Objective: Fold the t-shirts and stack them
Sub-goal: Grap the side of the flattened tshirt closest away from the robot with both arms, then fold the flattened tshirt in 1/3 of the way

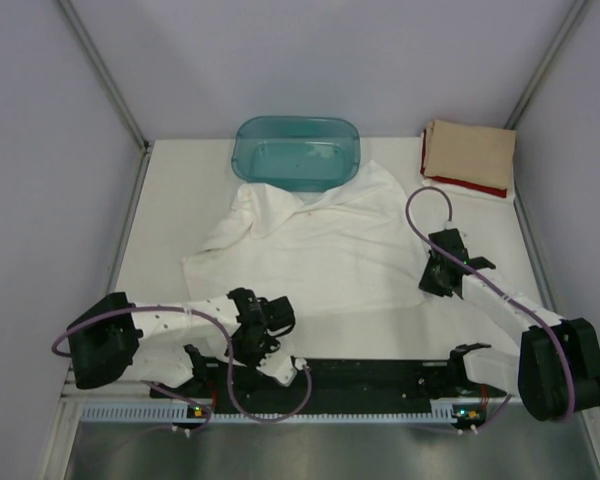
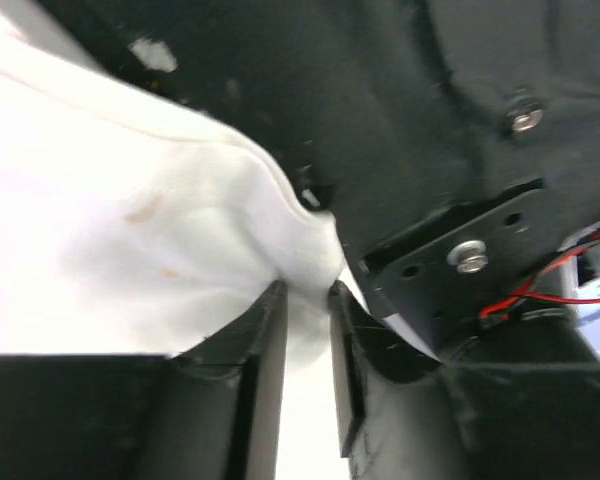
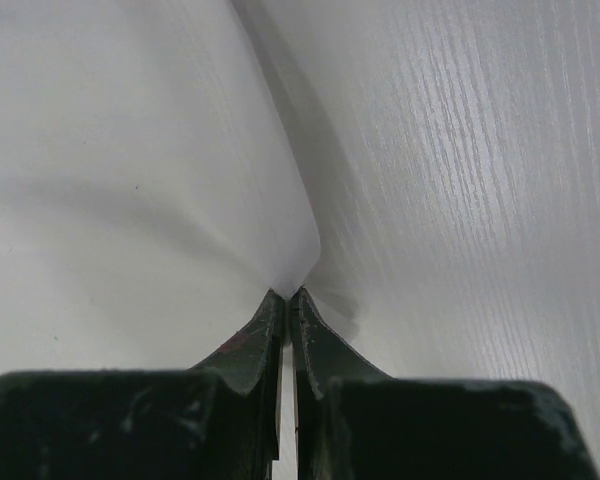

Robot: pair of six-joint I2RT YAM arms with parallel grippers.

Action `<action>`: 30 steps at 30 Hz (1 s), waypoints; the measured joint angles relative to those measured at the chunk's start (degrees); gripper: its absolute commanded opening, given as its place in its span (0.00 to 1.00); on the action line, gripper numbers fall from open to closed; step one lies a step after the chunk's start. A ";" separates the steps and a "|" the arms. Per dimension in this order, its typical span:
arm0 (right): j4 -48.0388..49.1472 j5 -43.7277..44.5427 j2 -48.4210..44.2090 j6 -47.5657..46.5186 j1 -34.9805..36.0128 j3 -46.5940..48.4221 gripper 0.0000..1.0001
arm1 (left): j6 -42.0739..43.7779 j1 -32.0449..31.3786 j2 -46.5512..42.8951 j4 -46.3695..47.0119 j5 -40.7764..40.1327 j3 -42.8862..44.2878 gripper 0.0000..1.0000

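- Noting white t-shirt (image 1: pixel 320 250) lying rumpled and spread mid-desk (image 1: pixel 170 200), creases bunching toward its far left, far edge touching teal tub (image 1: pixel 296 150).
- Pinching near-left hem of white t-shirt with left tool (image 2: pixel 305 315), narrow gap packed with cloth; faint tan specks showing on fabric nearby.
- Clamping right edge of white t-shirt with right tool (image 3: pixel 288 298), nearly closed on a thin fold, cloth lifting slightly off desk.
- Logging tan t-shirt (image 1: pixel 470 150) sitting folded atop red t-shirt (image 1: pixel 467 186) at far right corner, well apart from both tools.
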 measured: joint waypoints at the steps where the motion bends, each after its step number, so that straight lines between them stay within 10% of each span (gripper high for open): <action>1: 0.00 0.00 0.02 0.00 0.00 0.00 0.00 | -0.28 0.02 0.09 0.52 -1.25 -0.02 0.04; 9: -0.24 -0.07 0.39 0.00 0.00 0.02 0.00 | -1.81 1.66 -0.07 2.49 -7.26 -0.24 0.00; 30: -4.98 2.29 -5.38 0.98 -0.02 2.82 0.00 | -6.62 44.57 7.96 16.79 -10.91 32.20 0.00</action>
